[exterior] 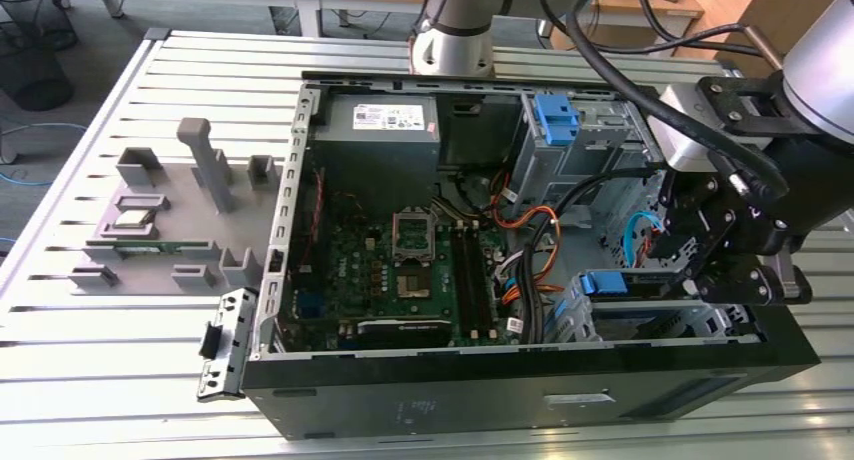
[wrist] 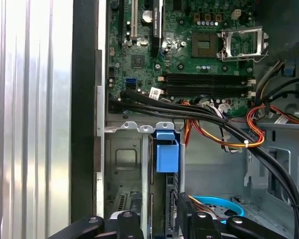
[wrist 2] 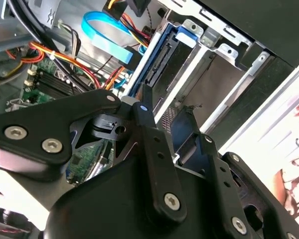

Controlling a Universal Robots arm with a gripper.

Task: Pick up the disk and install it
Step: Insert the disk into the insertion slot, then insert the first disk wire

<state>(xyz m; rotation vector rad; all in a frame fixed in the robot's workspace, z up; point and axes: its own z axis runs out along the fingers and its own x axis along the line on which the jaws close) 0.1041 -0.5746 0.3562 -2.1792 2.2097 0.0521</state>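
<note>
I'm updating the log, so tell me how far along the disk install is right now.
Mostly done: the disk sits inside the drive cage. In hand: the gripper is right at it. Left: I cannot tell if it is fully seated or released.

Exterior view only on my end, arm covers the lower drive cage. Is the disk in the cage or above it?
Observer: In the cage. The first wrist view shows the disk standing on edge in the cage, its blue bracket at the rim.
Operator: Which slot?
Observer: The one away from the case wall; another bay lies between disk and wall.
Operator: Cables close?
Observer: In the second wrist view a flat blue cable loops right by the disk's connector edge. Plugged or not, I can't tell.
</note>
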